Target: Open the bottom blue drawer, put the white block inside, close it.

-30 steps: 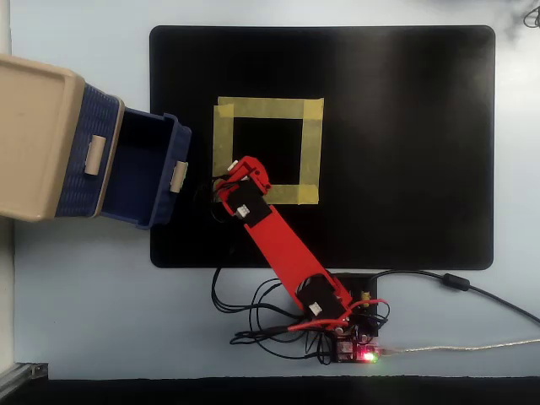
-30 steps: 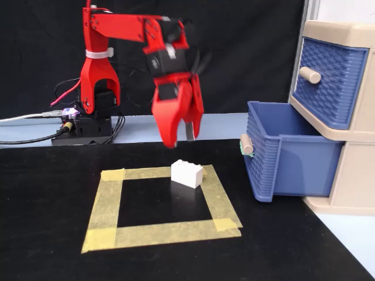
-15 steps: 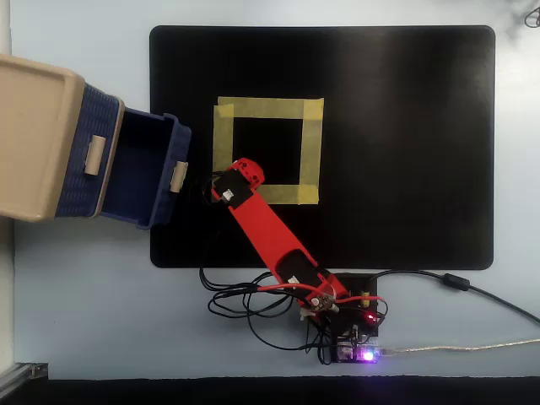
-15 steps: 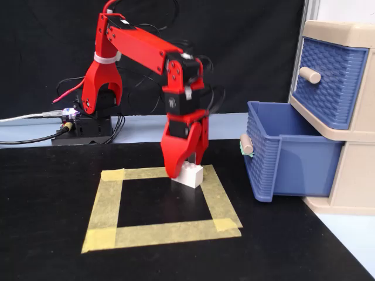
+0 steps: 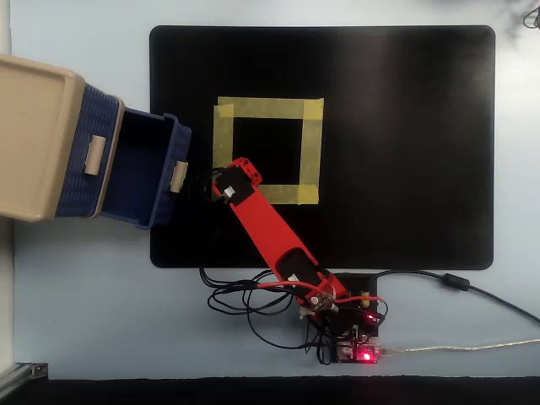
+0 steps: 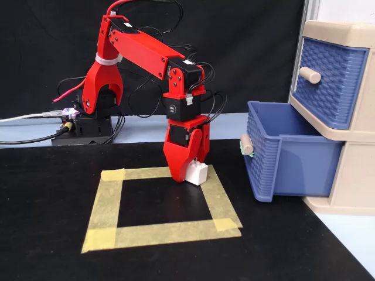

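The bottom blue drawer [image 5: 174, 145] is pulled out of the beige-topped cabinet [image 5: 34, 135] and looks empty inside; it also shows in the fixed view [image 6: 293, 164]. My red gripper [image 6: 188, 174] points straight down at the far right corner of a yellow tape square [image 6: 158, 231]. Its jaws stand close on the white block [image 6: 198, 174], which rests on the tape. In the overhead view the gripper [image 5: 229, 184] sits just right of the open drawer's beige handle [image 5: 178, 177] and hides the block.
The upper blue drawer [image 6: 328, 82] is shut. A black mat [image 5: 405, 152] covers the table's middle. The arm's base and loose cables [image 5: 337, 312] lie at the mat's near edge in the overhead view.
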Controlling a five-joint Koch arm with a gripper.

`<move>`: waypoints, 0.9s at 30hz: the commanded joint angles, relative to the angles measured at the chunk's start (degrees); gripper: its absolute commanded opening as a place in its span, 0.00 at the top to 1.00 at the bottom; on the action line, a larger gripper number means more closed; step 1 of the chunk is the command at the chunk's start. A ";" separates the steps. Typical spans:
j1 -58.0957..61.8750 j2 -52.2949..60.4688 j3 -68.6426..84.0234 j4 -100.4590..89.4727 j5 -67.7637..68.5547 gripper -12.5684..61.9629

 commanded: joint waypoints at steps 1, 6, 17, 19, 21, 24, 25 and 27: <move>0.09 7.91 -3.16 0.88 -1.32 0.94; 0.35 17.67 -16.61 5.01 -19.42 0.94; -16.26 -5.01 -54.14 9.76 -64.34 0.94; -17.05 -8.26 -55.28 9.84 -64.51 0.94; -17.93 -9.49 -55.28 10.11 -64.60 0.94; -18.02 -10.46 -55.46 9.76 -64.51 0.93; -17.93 -10.81 -55.55 9.49 -64.34 0.93; -17.93 -11.25 -55.63 9.23 -64.25 0.80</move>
